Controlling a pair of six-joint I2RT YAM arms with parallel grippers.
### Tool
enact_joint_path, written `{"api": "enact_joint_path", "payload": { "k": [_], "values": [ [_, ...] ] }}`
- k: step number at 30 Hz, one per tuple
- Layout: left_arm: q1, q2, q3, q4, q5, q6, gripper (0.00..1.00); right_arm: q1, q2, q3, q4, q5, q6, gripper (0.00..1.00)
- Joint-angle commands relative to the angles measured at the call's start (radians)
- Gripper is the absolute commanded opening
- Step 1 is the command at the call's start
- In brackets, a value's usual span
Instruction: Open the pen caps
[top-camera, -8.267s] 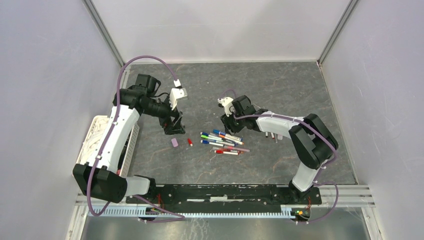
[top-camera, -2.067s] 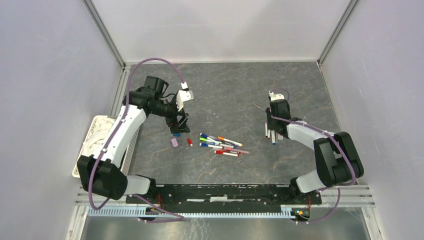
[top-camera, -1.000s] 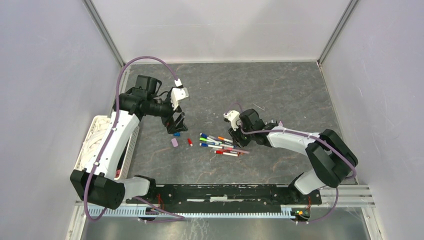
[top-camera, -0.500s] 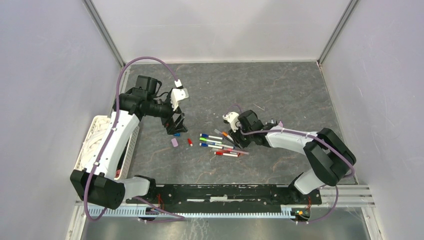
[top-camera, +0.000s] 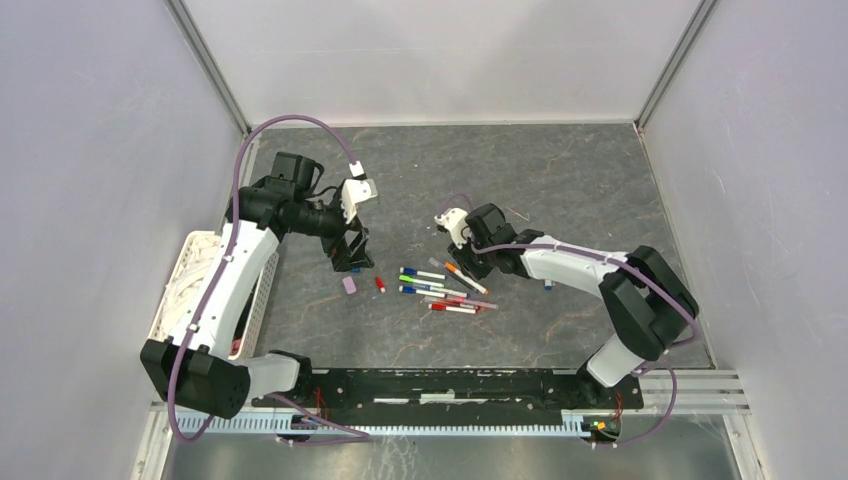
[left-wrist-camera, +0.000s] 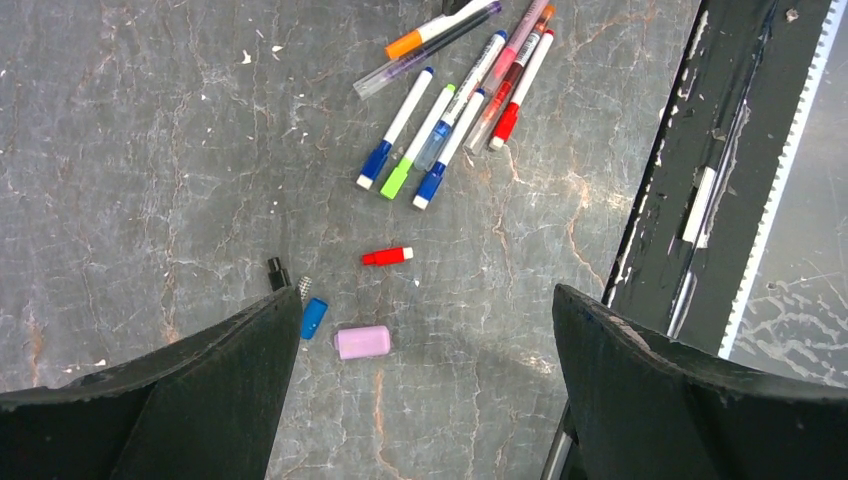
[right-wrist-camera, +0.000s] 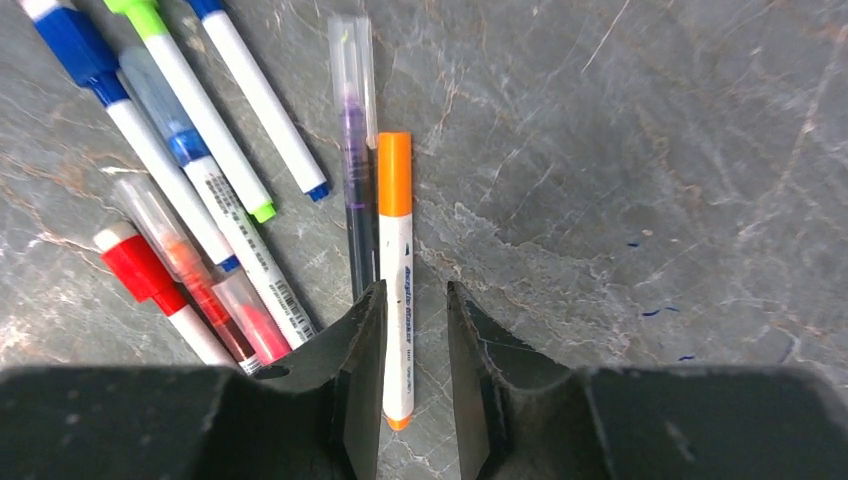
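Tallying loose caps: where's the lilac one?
Left side of the table: in the left wrist view, the lilac cap lies just right of the blue cap, below the red cap.

One pen (right-wrist-camera: 396, 250) lies between the right tool's (right-wrist-camera: 412, 300) fingers, perhaps untouched, with the other pens (right-wrist-camera: 200, 180) just left of it. Loose pen caps (left-wrist-camera: 362, 342) lie on the tabletop (left-wrist-camera: 150, 150) between the left tool's (left-wrist-camera: 425, 300) fingers.

A loose bunch of thin white and clear-barrelled plastic marker pens (top-camera: 445, 287) lies flat mid-table, capped in blue, green and red. On its far side, a white pen with an orange plastic cap (right-wrist-camera: 394, 172) lies just beside a clear purple-inked pen (right-wrist-camera: 352, 150). Left of the bunch lie loose caps: a stubby lilac cap (left-wrist-camera: 362, 342), a small blue cap (left-wrist-camera: 313, 318) and a small red cap (left-wrist-camera: 387, 256).
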Motion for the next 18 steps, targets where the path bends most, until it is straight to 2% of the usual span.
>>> {"api": "enact_joint_path", "payload": {
  "k": [1,6,13,15,18],
  "values": [
    [0.004,-0.008,0.014,-0.012,0.008,0.028,1.00,0.002,0.050,0.030,-0.017,0.016,-0.015,0.33],
    [0.004,-0.005,0.009,-0.012,0.009,0.031,1.00,0.002,0.085,0.019,0.009,0.025,-0.009,0.32],
    [0.004,-0.010,-0.005,-0.013,0.011,0.037,1.00,0.000,0.094,-0.016,0.043,0.044,-0.002,0.23],
    [0.004,-0.010,-0.009,-0.013,0.018,0.038,1.00,0.000,0.094,-0.025,0.050,0.061,-0.003,0.23],
    [0.004,-0.009,-0.020,-0.013,0.028,0.040,1.00,0.001,0.111,-0.051,0.061,0.088,0.000,0.30]
  ]
}}
